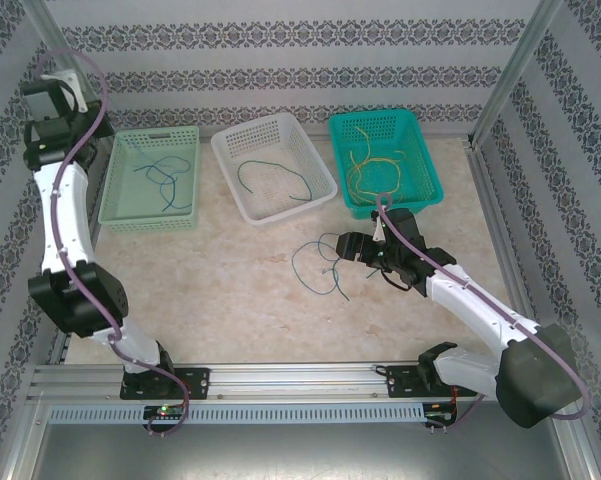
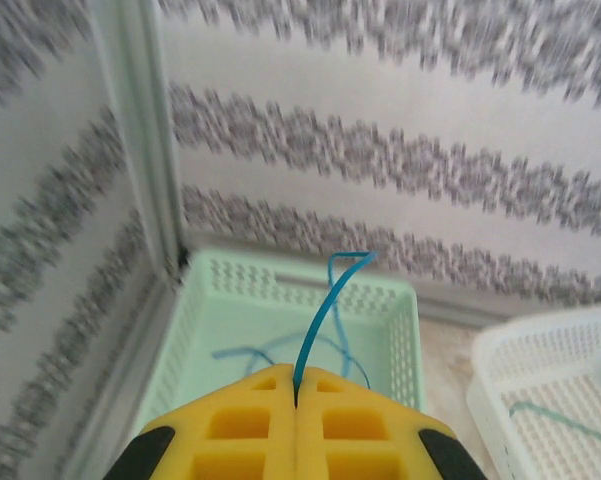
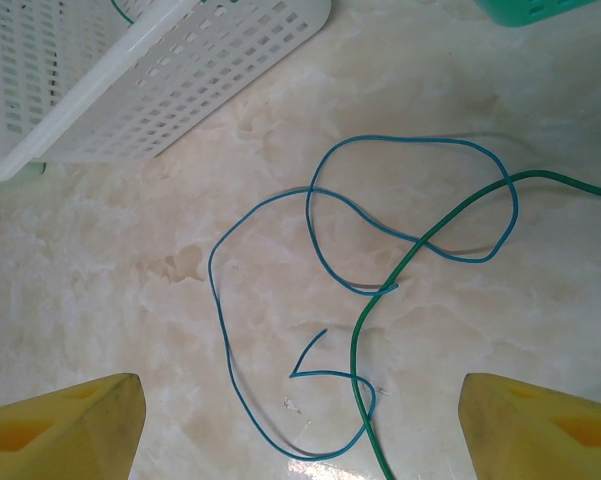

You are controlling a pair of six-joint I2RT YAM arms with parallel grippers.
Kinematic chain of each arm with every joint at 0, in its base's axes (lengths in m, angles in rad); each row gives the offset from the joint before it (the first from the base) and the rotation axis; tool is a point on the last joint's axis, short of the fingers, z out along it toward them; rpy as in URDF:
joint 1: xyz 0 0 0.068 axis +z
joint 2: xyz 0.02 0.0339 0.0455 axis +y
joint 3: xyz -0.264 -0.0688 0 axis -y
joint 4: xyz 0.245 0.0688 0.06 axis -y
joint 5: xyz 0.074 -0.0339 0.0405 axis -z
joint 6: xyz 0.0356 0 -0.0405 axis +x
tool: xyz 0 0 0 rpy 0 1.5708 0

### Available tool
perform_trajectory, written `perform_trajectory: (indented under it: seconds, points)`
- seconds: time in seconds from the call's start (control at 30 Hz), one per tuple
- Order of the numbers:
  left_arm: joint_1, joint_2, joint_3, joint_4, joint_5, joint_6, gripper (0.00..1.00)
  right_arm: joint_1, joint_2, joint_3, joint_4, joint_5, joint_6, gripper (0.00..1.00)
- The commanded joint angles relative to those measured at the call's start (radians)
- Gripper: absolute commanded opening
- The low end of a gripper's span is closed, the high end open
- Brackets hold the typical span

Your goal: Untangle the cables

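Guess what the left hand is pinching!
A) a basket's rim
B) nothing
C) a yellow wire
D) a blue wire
D: the left hand is shut on a blue wire that sticks up out of it, above the mint basket.

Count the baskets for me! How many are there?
3, in a row at the far side: the mint basket on the left, the white basket in the middle, the teal basket on the right. None seems hidden.
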Motion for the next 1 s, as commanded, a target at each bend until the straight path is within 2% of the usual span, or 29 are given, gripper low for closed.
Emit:
perform_trajectory:
  seconds: [0.0, 0.3, 0.47, 0.73, 0.97]
  points:
    - [-0.002, 0.031, -0.033, -0.03, 0.097, -0.034, 0.0, -0.01, -0.031, 0.001, -0.022, 0.026, 0.005, 0.82]
    - [-0.002, 0.044, -0.091, -0.04, 0.051, -0.003, 0.0, -0.013, -0.034, 0.0, -0.023, 0.035, 0.003, 0.83]
    - [-0.001, -0.024, -0.079, -0.034, 0.049, -0.017, 0.0, -0.014, -0.035, 0.006, -0.031, 0.031, -0.002, 0.83]
    - [0.001, -0.13, 0.063, -0.023, 0.143, -0.095, 0.0, -0.015, -0.025, 0.011, -0.017, 0.016, 0.001, 0.83]
    - [0.001, -0.166, 0.09, -0.042, 0.073, -0.072, 0.0, -0.015, -0.028, 0.01, -0.014, 0.017, -0.001, 0.83]
